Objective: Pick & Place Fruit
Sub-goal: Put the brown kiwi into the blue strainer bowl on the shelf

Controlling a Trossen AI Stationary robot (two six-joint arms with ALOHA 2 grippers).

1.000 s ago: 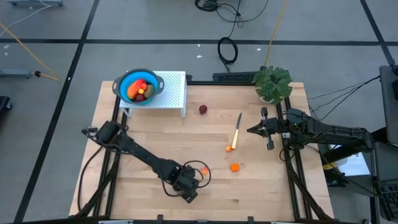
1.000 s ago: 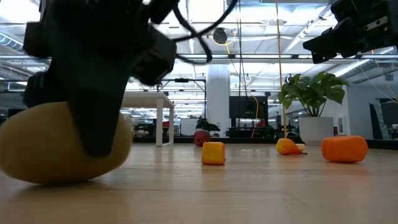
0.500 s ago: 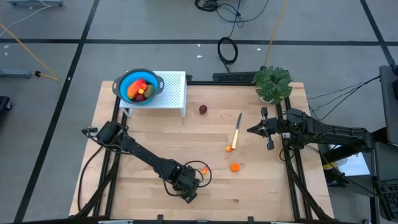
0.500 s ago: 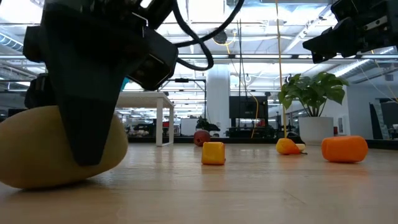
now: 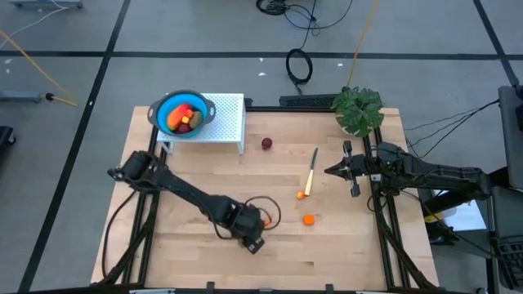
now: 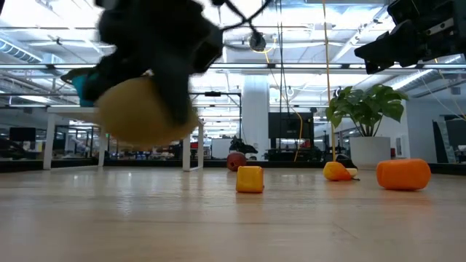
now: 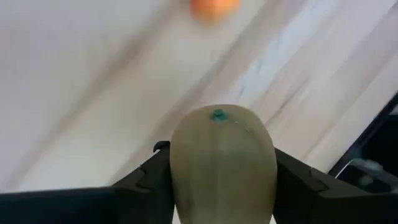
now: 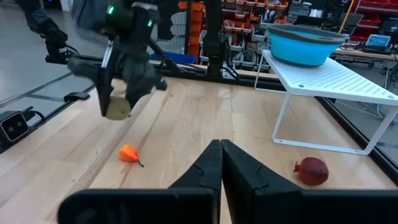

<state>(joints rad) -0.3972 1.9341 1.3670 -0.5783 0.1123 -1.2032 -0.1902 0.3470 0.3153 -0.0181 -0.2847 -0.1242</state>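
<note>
The left gripper (image 6: 149,69) has its fingers clamped on either side of a tan oval fruit (image 7: 222,163), and the low view shows that fruit hanging clear above the table (image 6: 233,225). From where I stand the hold looks shallow: in the left wrist view the fruit bulges well forward of the two fingers, so a fast swing could roll this smooth, rounded piece out of the pinch. If it drops it would likely bounce or roll across the wood, perhaps toward the small orange pepper lying just beside the gripper. The carry also has to rise, I think, since the blue bowl (image 5: 181,113) sits on a white rack (image 5: 230,118) well away from the gripper; a low path could knock the rack's edge.

The right gripper (image 8: 220,157) hangs closed and empty at the right side, above the table top.

The high view hides the held fruit under the arm, yet it alone shows fruit already in the bowl. The low view alone shows the gap under the fruit. The right wrist view gives the gripper and fruit from the side, with an orange bit (image 8: 128,153) below them and a dark red ball (image 8: 312,170) near the rack.
</note>
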